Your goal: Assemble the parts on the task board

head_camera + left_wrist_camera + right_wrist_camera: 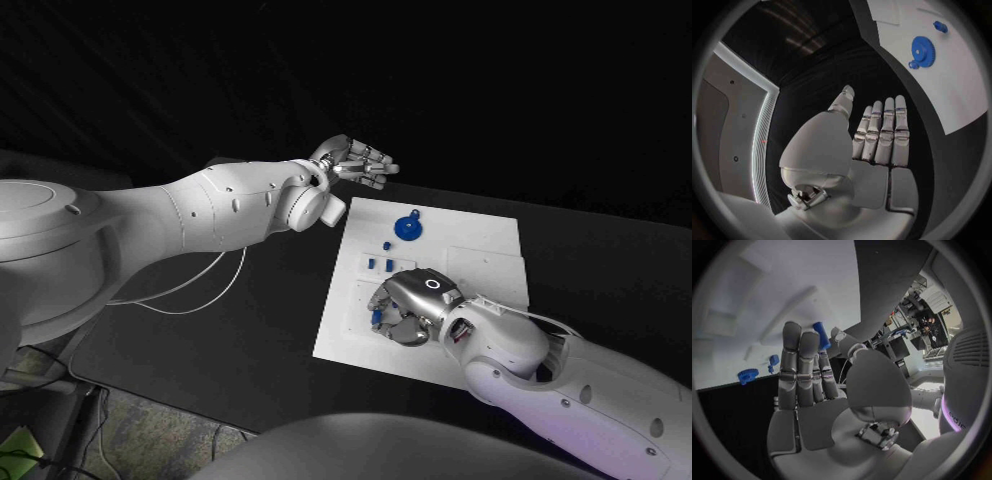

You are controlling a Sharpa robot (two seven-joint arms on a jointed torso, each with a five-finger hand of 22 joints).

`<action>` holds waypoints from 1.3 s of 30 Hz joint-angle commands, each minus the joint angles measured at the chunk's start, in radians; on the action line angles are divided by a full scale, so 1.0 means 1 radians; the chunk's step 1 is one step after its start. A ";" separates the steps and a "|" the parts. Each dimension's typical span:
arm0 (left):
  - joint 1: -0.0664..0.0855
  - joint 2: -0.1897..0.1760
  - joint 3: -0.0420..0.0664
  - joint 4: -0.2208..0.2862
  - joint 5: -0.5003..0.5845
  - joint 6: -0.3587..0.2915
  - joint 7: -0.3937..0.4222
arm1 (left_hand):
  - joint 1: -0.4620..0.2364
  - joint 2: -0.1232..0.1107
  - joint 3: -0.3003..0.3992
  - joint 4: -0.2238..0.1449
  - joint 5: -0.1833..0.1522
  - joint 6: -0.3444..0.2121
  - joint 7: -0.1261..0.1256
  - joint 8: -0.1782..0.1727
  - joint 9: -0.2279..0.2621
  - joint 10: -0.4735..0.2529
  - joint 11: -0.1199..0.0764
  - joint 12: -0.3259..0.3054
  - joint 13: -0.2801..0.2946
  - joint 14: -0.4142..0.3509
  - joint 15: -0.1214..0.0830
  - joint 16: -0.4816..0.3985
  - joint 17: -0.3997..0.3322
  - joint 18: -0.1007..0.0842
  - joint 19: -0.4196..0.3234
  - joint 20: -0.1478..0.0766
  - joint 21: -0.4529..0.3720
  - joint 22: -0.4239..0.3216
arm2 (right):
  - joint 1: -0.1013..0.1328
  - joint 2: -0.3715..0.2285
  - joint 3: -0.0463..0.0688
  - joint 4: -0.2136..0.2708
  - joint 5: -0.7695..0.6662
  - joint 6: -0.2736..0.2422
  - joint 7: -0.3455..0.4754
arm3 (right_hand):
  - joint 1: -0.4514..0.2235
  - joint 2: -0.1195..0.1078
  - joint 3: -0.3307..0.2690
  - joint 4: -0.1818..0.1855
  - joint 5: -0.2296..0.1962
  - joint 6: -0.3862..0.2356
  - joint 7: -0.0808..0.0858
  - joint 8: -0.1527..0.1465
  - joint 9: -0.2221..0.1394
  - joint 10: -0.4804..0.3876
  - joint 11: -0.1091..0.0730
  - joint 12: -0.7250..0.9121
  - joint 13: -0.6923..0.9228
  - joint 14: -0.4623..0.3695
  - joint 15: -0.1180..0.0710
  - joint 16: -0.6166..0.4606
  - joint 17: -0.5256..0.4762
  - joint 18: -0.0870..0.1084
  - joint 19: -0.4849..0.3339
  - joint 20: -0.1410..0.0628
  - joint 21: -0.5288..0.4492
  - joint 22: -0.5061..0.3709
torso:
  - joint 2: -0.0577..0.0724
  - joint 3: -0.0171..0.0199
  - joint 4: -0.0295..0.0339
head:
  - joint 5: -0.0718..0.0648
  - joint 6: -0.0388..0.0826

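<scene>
Head view sets the left hand (358, 162) at about 12 o'clock, off the far edge of the task board (483, 240), over the black worktop (216, 330). Its fingers (879, 135) lie straight and side by side, the thumb a little apart, holding nothing. The right hand (411, 305) is held well above the board at about 6 o'clock. In the right wrist view its fingers (795, 365) stand straight and close together, and a small blue peg (821, 335) shows at their tips; I cannot tell whether it is pinched or merely touched. A blue gear (410, 229) lies on the board's far half, with small blue parts (378, 264) nearer the middle.
</scene>
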 commanded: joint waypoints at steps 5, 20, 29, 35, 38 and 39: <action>0.001 0.000 0.001 0.002 0.006 0.015 0.005 | -0.003 0.010 -0.002 0.004 -0.003 0.006 -0.001 0.002 0.000 -0.002 -0.005 -0.003 0.000 0.005 0.000 0.000 0.001 -0.014 -0.006 0.000 0.000 0.000 | -0.001 -0.002 0.000 0.000 0.011 -0.048 0.000 | 0.013 -0.005 -0.021 0.001 0.003 -0.022 -0.004 -0.003 -0.001 -0.031 0.006 -0.001 0.002 -0.018 0.005 0.002 -0.007 0.017 0.021 0.011 -0.017 -0.006 | 0.000 0.0005 -0.0001 | -0.003 0.000; 0.001 -0.006 0.000 0.003 0.006 0.016 0.005 | -0.003 0.010 -0.002 0.004 -0.003 0.006 -0.001 0.002 0.000 -0.002 -0.005 -0.003 0.000 0.005 0.000 0.000 0.001 -0.014 -0.006 0.000 0.000 0.000 | 0.000 -0.084 0.022 0.048 0.261 -0.192 0.087 | 0.045 0.009 -0.100 0.071 0.007 -0.061 0.034 -0.004 -0.004 -0.040 0.009 0.037 -0.001 -0.067 0.011 0.011 -0.060 0.022 0.009 0.020 -0.081 -0.035 | -0.002 -0.0002 -0.0011 | -0.025 0.017; 0.001 -0.045 0.000 0.015 0.006 0.036 0.015 | -0.006 0.002 -0.004 0.008 -0.005 -0.001 0.001 0.002 0.001 -0.009 -0.003 -0.003 0.000 0.005 0.001 0.000 0.001 -0.014 -0.006 0.001 0.000 -0.001 | 0.004 -0.215 0.120 0.067 0.584 -0.122 0.107 | 0.013 0.041 -0.079 0.063 0.037 0.002 0.015 0.005 0.013 0.116 -0.042 0.121 0.024 -0.079 -0.015 -0.001 -0.078 0.003 0.004 0.001 -0.106 -0.048 | -0.006 0.0034 -0.0061 | -0.074 0.039; 0.001 -0.075 0.000 0.039 0.006 0.032 0.018 | -0.006 -0.001 -0.002 0.009 -0.006 0.001 0.001 0.003 0.001 -0.007 -0.003 -0.003 0.000 0.005 0.000 0.000 0.001 -0.013 -0.005 0.001 0.000 -0.001 | 0.030 -0.297 0.147 0.048 0.733 0.016 0.044 | -0.024 0.100 -0.187 0.069 0.056 0.040 -0.018 -0.001 0.084 0.038 -0.094 0.598 0.461 -0.036 -0.056 0.048 -0.029 -0.035 0.038 -0.049 -0.051 -0.005 | -0.012 0.0094 -0.0093 | -0.108 0.050; 0.001 -0.087 -0.001 0.055 0.007 0.031 0.019 | -0.006 -0.001 -0.002 0.009 -0.006 0.001 0.001 0.003 0.001 -0.007 -0.003 -0.003 0.000 0.005 0.000 0.000 0.001 -0.013 -0.005 0.001 0.000 -0.001 | 0.038 -0.324 0.151 0.041 0.768 0.073 -0.001 | -0.041 0.098 -0.185 0.091 0.059 0.051 -0.029 0.000 0.149 0.029 -0.106 0.689 0.587 -0.029 -0.062 0.091 0.029 -0.046 0.039 -0.057 0.027 0.034 | -0.015 0.0112 -0.0108 | -0.120 0.050; 0.001 -0.095 -0.001 0.068 0.009 0.029 0.020 | -0.007 -0.002 -0.001 0.010 -0.006 0.003 0.000 0.003 0.001 -0.005 -0.004 -0.003 0.001 0.007 0.000 0.000 0.001 -0.013 -0.005 0.000 0.000 -0.001 | 0.042 -0.341 0.153 0.038 0.786 0.099 -0.030 | -0.061 0.098 -0.181 0.101 0.059 0.048 -0.034 0.001 0.190 0.042 -0.108 0.719 0.643 -0.019 -0.068 0.107 0.058 -0.049 0.043 -0.061 0.081 0.057 | -0.017 0.0123 -0.0124 | -0.128 0.049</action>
